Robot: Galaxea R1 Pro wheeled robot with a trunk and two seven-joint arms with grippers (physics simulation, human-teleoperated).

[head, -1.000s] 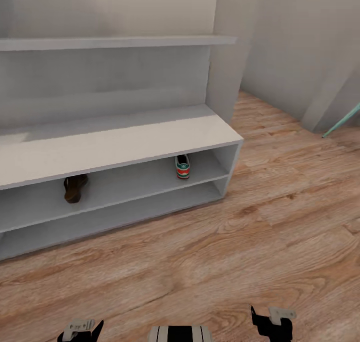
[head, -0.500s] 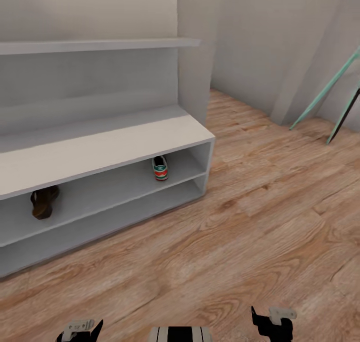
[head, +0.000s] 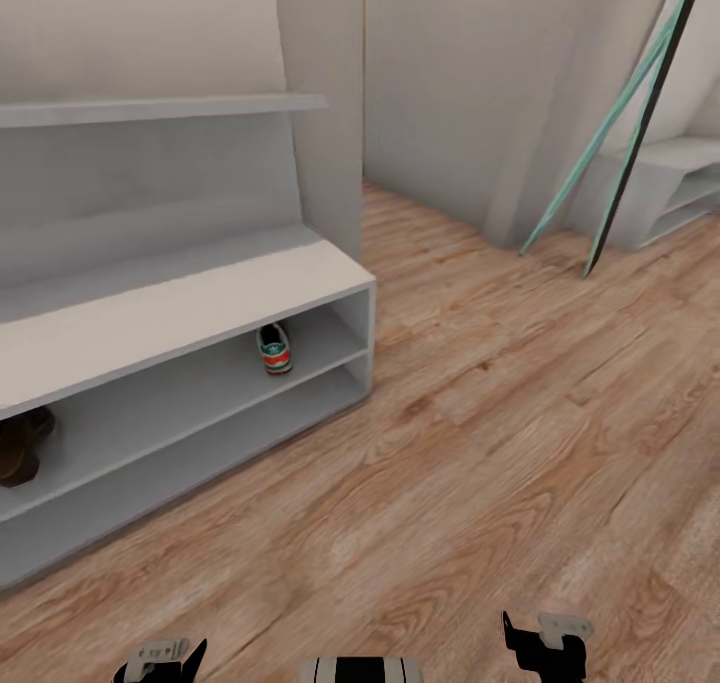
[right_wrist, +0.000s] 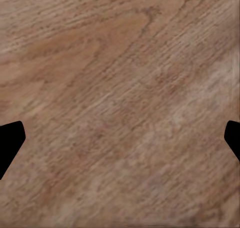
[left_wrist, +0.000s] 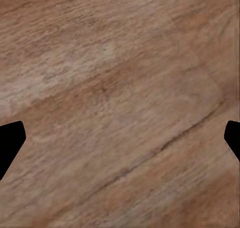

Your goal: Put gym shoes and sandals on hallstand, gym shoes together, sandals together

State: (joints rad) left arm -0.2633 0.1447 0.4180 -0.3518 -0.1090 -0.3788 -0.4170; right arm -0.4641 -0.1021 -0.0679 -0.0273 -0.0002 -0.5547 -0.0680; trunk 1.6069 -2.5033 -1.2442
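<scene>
Gym shoe (head: 275, 349) and sandal (head: 22, 445) sit on hallstand (head: 180, 308) shelf.

One gym shoe (head: 275, 349) and one brown sandal (head: 22, 446) sit on the hallstand (head: 180, 308) — each alone on the upper of its two open shelves. Two slanted poles lean by the far wall — one teal (head: 600, 133), one dark (head: 638, 128). Two grippers: left (head: 160, 658), right (head: 545, 643).

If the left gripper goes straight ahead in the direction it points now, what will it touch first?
Most likely the light-brown wood-grain plank floor. In the left wrist view, bare planks lie beyond the left gripper, whose open black fingertips have nothing between them. How far the floor is cannot be judged.
</scene>
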